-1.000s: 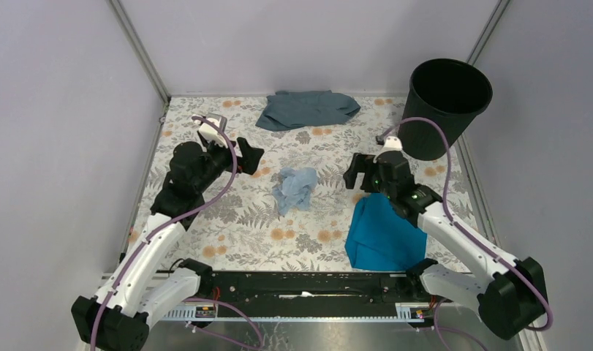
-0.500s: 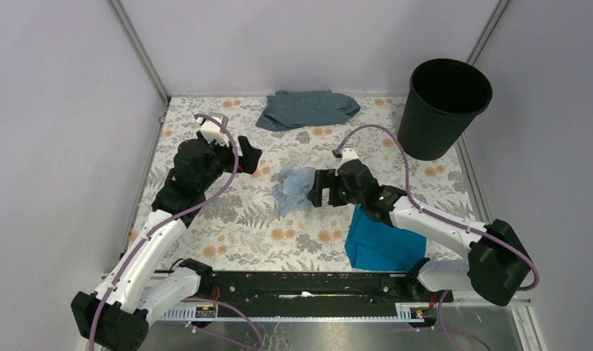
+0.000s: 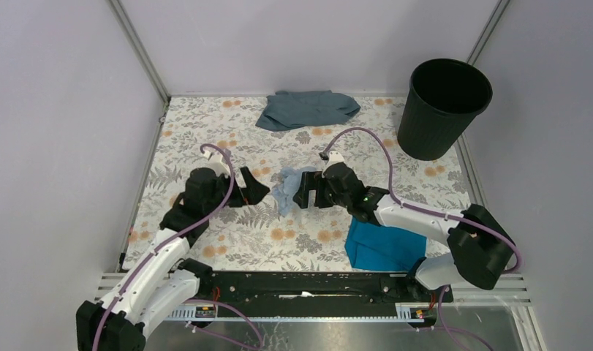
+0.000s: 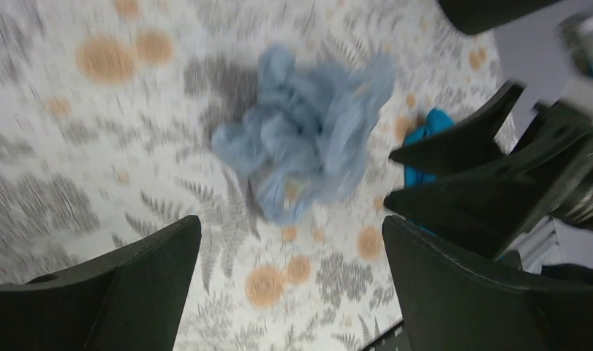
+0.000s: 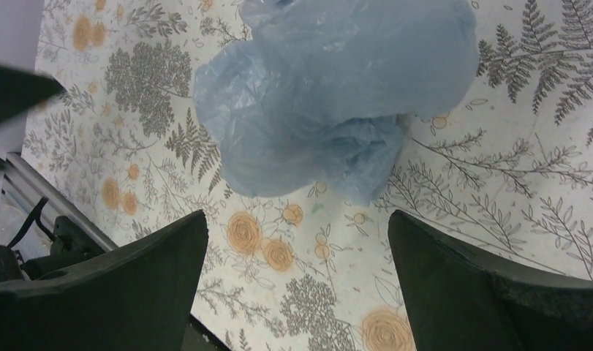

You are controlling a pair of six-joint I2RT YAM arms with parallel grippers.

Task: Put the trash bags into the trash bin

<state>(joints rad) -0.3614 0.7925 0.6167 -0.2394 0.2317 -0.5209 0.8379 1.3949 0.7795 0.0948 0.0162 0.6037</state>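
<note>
The trash bag (image 3: 289, 189) is a crumpled pale blue film heap on the flowered cloth mid-table. In the left wrist view the bag (image 4: 308, 139) is blurred, and it lies ahead of my open left gripper (image 4: 291, 223) without touching it. From the right, my right gripper (image 3: 306, 194) stands open close against the bag's right side. The right wrist view has the bag (image 5: 337, 95) just beyond the open right gripper (image 5: 297, 219), nothing between the fingers. My left gripper (image 3: 251, 191) is a short way left of the bag. The black trash bin (image 3: 443, 106) stands upright at the back right.
A bright teal cloth (image 3: 384, 245) lies near the front under my right forearm. A dull grey-blue cloth (image 3: 308, 108) lies at the back middle. Grey walls close the table on three sides. The black rail (image 3: 308, 281) runs along the near edge.
My right arm has swung left from beside the teal cloth to the bag's right side. My left gripper has dropped lower and nearer the bag. Both stayed open.
</note>
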